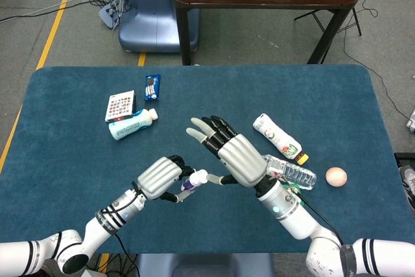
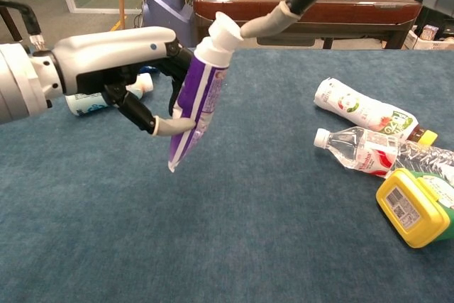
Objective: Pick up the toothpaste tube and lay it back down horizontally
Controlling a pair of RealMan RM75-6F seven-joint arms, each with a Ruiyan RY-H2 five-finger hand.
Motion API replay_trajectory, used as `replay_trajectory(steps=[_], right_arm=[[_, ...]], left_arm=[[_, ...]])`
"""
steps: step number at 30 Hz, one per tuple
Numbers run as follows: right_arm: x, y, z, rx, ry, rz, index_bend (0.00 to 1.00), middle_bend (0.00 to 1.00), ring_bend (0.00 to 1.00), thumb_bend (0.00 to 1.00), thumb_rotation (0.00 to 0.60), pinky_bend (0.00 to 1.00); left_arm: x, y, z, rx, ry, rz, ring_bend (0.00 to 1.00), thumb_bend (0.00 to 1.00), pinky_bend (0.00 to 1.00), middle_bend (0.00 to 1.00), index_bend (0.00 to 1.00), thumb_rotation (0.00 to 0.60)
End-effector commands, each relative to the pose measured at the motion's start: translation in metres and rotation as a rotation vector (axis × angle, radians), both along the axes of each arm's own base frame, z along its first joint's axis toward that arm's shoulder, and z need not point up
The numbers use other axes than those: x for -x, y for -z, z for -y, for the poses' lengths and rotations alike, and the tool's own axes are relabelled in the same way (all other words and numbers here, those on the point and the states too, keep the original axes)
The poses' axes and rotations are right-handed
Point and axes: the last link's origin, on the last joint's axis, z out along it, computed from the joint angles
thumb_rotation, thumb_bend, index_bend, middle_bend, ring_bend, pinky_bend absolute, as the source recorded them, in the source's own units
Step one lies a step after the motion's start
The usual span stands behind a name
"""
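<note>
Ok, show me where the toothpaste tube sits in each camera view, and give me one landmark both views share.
Head view: the toothpaste tube shows low and centre-left, mostly hidden between the left hand and right hand.
Chest view: it stands nearly upright at upper centre-left, cap end up, held off the table by the left hand.
Shared landmark: the clear water bottle, right of the tube in both views.
</note>
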Motion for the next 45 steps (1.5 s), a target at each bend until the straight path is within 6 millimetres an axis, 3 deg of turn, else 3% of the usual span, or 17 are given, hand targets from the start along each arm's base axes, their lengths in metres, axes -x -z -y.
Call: replay_trajectory(steps=[1, 10, 19, 22, 24, 26, 29, 32, 36, 45], right_arm=[[-0.001, 0.000, 0.001, -0.001, 0.000, 0.004, 0.00, 0.00, 0.00, 0.00, 0.600, 0.00], [-0.004, 0.005, 0.003, -0.021, 0.005, 0.010, 0.00, 0.00, 0.00, 0.00, 0.600, 0.00], [-0.010, -0.003, -0.001, -0.062, -0.012, 0.050, 0.00, 0.00, 0.00, 0.00, 0.590, 0.00], [-0.006, -0.005, -0.003, -0.050, -0.033, 0.004, 0.00, 0.00, 0.00, 0.00, 0.493, 0.00], [-0.004, -0.006, -0.005, -0.054, -0.039, -0.010, 0.00, 0.00, 0.00, 0.00, 0.393, 0.00], [-0.002, -0.005, -0.006, -0.063, -0.049, -0.031, 0.00, 0.00, 0.00, 0.00, 0.250, 0.00], [-0.001, -0.002, -0.007, -0.076, -0.064, -0.065, 0.00, 0.00, 0.00, 0.00, 0.129, 0.00], [-0.004, 0.004, -0.007, -0.064, -0.088, -0.090, 0.00, 0.00, 0.00, 0.00, 0.058, 0.00], [-0.009, 0.012, -0.006, -0.060, -0.099, -0.079, 0.00, 0.00, 0.00, 0.00, 0.007, 0.00], [-0.018, 0.039, -0.007, -0.038, -0.111, -0.103, 0.00, 0.00, 0.00, 0.00, 0.000, 0.00]], left_arm=[[-0.001, 0.002, 0.001, -0.002, 0.007, -0.011, 0.52, 0.49, 0.27, 0.81, 0.67, 0.600], [-0.003, 0.004, 0.000, -0.024, 0.024, -0.042, 0.52, 0.49, 0.27, 0.81, 0.67, 0.600], [0.002, 0.004, -0.002, -0.031, -0.003, -0.059, 0.52, 0.49, 0.27, 0.81, 0.67, 0.600], [0.007, -0.001, -0.003, -0.030, -0.031, -0.045, 0.52, 0.49, 0.27, 0.81, 0.67, 0.600], [0.010, -0.004, -0.005, -0.032, -0.043, -0.041, 0.52, 0.49, 0.27, 0.81, 0.67, 0.600], [0.015, -0.008, -0.006, -0.048, -0.053, -0.049, 0.53, 0.49, 0.27, 0.82, 0.67, 0.600], [0.018, -0.009, -0.007, -0.064, -0.050, -0.076, 0.53, 0.49, 0.27, 0.82, 0.67, 0.600], [0.019, -0.010, -0.007, -0.065, -0.053, -0.094, 0.53, 0.49, 0.27, 0.82, 0.67, 0.600], [0.017, -0.012, -0.006, -0.073, -0.052, -0.100, 0.54, 0.49, 0.27, 0.83, 0.67, 0.600], [0.011, -0.017, -0.006, -0.072, -0.062, -0.087, 0.54, 0.49, 0.27, 0.83, 0.68, 0.600]])
